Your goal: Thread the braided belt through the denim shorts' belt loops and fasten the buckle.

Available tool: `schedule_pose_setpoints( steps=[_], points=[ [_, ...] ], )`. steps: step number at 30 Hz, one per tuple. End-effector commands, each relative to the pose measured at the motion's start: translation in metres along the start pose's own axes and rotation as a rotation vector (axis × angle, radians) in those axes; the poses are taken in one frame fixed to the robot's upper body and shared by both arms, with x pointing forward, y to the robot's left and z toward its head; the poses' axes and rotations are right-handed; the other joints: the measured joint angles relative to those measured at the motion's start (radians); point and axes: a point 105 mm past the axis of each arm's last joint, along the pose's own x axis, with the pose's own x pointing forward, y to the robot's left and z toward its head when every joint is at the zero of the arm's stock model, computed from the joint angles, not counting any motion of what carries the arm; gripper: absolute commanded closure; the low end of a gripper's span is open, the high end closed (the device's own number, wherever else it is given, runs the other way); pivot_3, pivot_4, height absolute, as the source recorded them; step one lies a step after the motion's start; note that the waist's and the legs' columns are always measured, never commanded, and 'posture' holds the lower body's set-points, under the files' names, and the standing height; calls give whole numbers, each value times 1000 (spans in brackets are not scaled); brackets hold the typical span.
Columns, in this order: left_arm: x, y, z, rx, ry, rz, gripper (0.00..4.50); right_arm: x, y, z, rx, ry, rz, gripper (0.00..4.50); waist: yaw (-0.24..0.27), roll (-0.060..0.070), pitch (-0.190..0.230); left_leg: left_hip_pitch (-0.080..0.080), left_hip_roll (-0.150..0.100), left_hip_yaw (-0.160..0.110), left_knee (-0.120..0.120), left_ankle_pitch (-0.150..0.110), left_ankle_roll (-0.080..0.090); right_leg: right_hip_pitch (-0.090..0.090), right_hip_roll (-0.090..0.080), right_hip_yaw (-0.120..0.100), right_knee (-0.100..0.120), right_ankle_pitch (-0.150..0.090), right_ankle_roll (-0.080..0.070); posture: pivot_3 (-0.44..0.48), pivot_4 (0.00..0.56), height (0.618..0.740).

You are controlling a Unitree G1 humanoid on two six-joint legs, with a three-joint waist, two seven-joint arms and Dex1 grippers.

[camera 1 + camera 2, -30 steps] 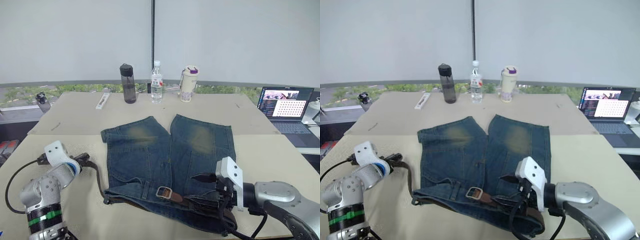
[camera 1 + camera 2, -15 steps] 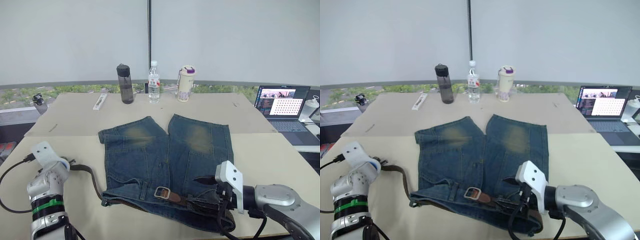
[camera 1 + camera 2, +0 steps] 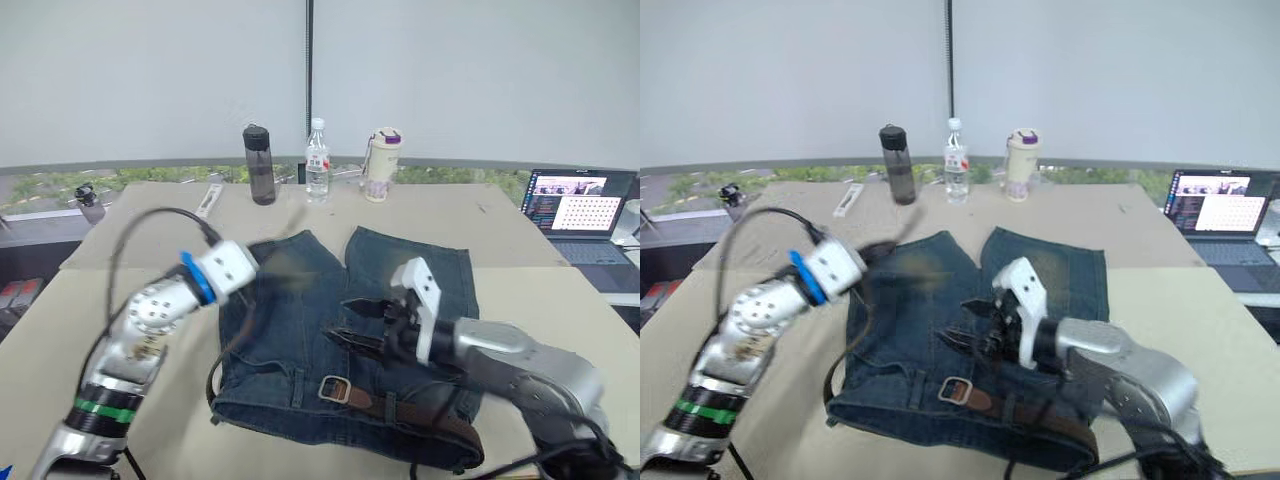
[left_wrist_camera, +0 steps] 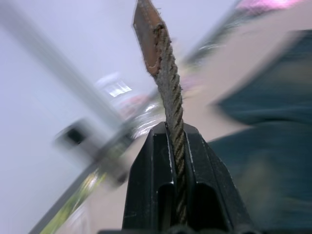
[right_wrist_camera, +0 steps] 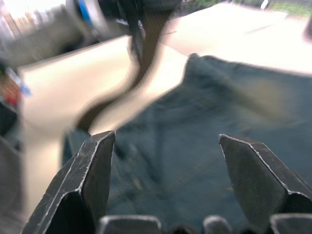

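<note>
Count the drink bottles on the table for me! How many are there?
3, in a row at the table's far side beyond the denim shorts: a dark bottle on the left, a clear water bottle in the middle, and a cream tumbler with a purple lid on the right.

Office-like room: laptop [image 3: 578, 213], bottles [image 3: 317, 175], tables [image 3: 520, 240].

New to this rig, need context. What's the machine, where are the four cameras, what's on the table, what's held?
It is a humanoid robot with two arms, each ending in a two-finger gripper. Two pictures come from its head, looking down over the table; the other two come from wrist cameras looking along each gripper's fingers. On the table lie denim shorts with a braided belt along the waistband, buckle near the middle. The left gripper is shut on the belt's free end. The right gripper hovers open over the shorts. Three bottles and a laptop sit farther back.
</note>
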Motion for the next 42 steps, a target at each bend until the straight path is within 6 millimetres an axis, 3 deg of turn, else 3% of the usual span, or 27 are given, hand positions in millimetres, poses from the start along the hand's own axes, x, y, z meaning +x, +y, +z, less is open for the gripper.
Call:
schedule_pose_setpoints(
  steps=[1, 4, 8, 11, 14, 18, 25, 34, 42],
  points=[
    [9, -9, 20, 124, -147, -97, 4458, 1, -14, 12, 80, -32, -93, 765, 0, 0, 0, -1, 0, 0, 0, 0, 0, -2, 1, 0, 0, 2, 3, 0, 150, 740],
    [11, -17, 16, 36, -163, -162, 4458, -5, -20, 9, -42, 26, -174, 765, 6, 2, 0, -5, 2, 0, 0, 1, 1, -8, 2, -1, 4, 2, 4, 0, 150, 740],
    [7, -34, 16, -148, -171, -295, 4458, -26, -23, -14, -347, 200, -228, 765, 9, 4, -1, -9, 3, 0, 6, 1, 2, -10, 3, -1, 6, 0, 9, 0, 150, 740],
    [2, -49, 17, -156, -173, -402, 4458, -37, -14, -32, -373, 271, -156, 765, 3, 4, -1, -9, 4, 1, 8, 1, 2, -10, 4, -1, 5, 0, 10, 0, 150, 740],
    [-3, -59, 18, -172, -172, -471, 4458, -39, -1, -37, -386, 272, -72, 765, -6, 6, -1, -9, 5, 0, 9, 1, 2, -9, 6, 0, 6, 0, 11, 0, 150, 740],
    [-3, -62, 19, -126, -184, -490, 4458, -34, 5, -35, -280, 232, -35, 765, -8, 6, -1, -9, 10, -1, 10, 1, 2, -9, 14, 2, 5, 1, 11, 0, 150, 740],
    [-5, -64, 14, -146, -173, -504, 4458, -34, -9, -26, -505, 238, -106, 765, -2, 6, -1, -9, 12, -1, 11, 1, 2, -10, 16, 3, 5, 2, 9, 0, 150, 740],
    [-7, -61, 11, -174, -153, -502, 4458, -26, -8, -11, -753, 191, -54, 765, -5, 6, -2, -9, 13, -1, 10, 1, 2, -11, 17, 3, 6, 2, 9, 0, 150, 740],
    [-5, -58, 12, -191, -151, -499, 4458, -21, -2, -7, -844, 181, 18, 765, -3, 6, -2, -9, 13, 0, 11, 1, 2, -11, 17, 3, 6, 2, 9, 0, 150, 740]
  ],
)
